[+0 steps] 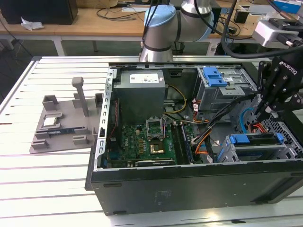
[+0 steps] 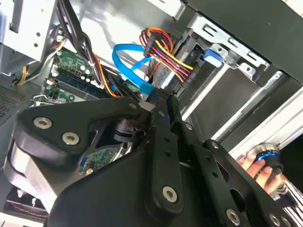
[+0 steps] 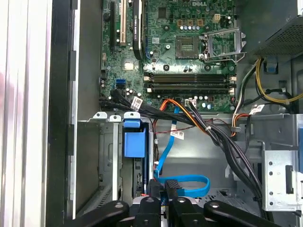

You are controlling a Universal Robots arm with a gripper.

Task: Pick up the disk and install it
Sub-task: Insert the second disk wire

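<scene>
Here cables (image 3: 184, 182) crowd the claw (image 3: 163, 189).

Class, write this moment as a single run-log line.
pincer: low inside computer case, by blue cable | disk: seated in bay | fingers: state unclear

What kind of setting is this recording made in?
Likely a robotics lab workbench: an open black desktop computer case lies on a slatted white aluminium table, with cluttered wooden desks behind.
</scene>
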